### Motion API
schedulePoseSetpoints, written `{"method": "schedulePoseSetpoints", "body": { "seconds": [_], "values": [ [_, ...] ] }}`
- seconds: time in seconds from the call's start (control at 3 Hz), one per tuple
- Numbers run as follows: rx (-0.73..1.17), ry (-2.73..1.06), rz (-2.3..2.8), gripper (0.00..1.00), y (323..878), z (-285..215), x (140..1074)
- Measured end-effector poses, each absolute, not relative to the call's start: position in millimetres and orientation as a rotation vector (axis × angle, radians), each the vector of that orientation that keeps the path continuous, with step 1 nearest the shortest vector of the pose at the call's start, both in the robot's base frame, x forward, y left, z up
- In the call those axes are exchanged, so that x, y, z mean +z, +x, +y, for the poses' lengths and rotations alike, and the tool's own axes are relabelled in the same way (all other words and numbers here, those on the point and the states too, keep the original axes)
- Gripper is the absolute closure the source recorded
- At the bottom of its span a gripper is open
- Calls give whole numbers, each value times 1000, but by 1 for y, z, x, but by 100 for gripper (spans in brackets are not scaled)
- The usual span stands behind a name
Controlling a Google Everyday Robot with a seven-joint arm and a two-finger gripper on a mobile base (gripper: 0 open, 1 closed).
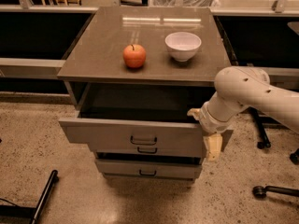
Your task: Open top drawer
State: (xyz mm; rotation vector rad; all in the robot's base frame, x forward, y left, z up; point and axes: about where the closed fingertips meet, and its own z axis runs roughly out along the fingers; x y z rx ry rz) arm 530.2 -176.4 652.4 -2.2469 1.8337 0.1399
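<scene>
The top drawer [107,133] is pulled out from under the grey cabinet top, and its dark grey inside [140,104] shows. Its small dark bar handle [143,140] sits at the centre of the front. My gripper [206,133], at the end of the white arm [243,90], is at the right end of the drawer front, against its top edge and right corner. It does not hide that corner.
A red apple [134,55] and a white bowl [183,45] stand on the cabinet top [93,55]. Two smaller drawers [145,169] sit below, nearly closed. Chair bases stand at the right [271,190] and a dark leg at the lower left [44,197].
</scene>
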Motion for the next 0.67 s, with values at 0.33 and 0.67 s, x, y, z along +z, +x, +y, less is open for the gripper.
{"method": "schedulePoseSetpoints", "body": {
  "seconds": [0.33,0.67],
  "values": [
    [141,-2247,1834,0,530,-176,652],
    [219,-2311,1832,0,522,-175,643]
  ]
}}
